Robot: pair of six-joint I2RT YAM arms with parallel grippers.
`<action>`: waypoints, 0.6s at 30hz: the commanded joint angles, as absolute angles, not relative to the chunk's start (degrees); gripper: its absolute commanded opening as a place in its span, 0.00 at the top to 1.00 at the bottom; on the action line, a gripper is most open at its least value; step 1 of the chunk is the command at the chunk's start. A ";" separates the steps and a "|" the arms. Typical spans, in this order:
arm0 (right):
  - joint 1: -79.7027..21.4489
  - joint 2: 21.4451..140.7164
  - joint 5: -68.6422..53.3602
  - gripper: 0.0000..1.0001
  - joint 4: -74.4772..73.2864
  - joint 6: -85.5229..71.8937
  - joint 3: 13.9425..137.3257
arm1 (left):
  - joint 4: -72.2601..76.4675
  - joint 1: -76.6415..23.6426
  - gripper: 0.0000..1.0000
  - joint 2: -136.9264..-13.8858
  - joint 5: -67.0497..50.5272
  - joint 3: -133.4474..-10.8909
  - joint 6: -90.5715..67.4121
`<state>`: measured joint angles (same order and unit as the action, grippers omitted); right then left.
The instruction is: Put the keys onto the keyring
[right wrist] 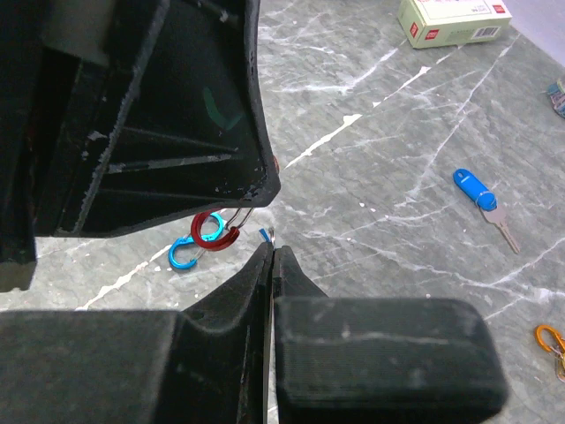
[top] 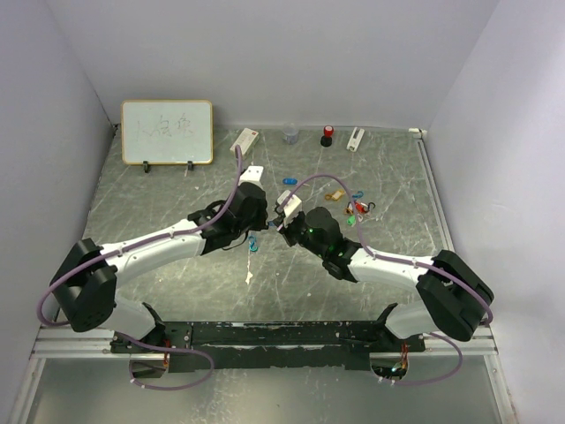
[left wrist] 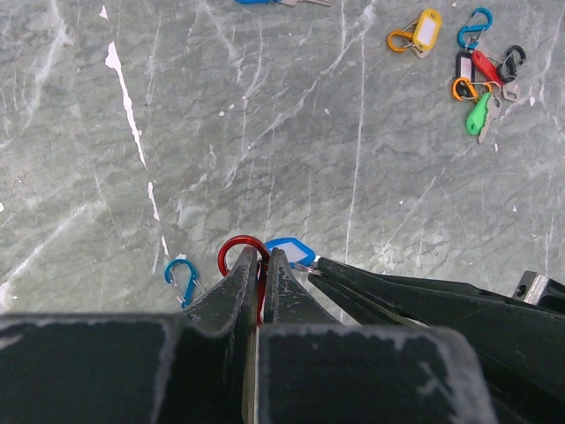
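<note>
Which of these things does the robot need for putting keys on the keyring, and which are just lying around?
Needed:
blue-tagged key
yellow-tagged key
green-tagged key
red-tagged key
red ring pinched in the left gripper

Just lying around:
whiteboard
white box
grey pot

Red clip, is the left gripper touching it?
Touching. In the left wrist view the red clip runs down between the left gripper's shut fingers and is pinched there.
</note>
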<state>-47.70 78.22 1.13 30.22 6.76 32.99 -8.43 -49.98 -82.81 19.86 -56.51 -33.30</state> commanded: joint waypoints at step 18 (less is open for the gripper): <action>-48.67 78.13 0.03 1.00 32.56 8.85 32.67 | -6.71 -49.84 0.93 -85.00 19.10 -58.63 -32.29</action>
<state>-48.21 78.22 0.62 30.57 7.88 32.99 -8.38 -49.98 -84.71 19.66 -56.53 -33.15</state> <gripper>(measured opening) 0.007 0.091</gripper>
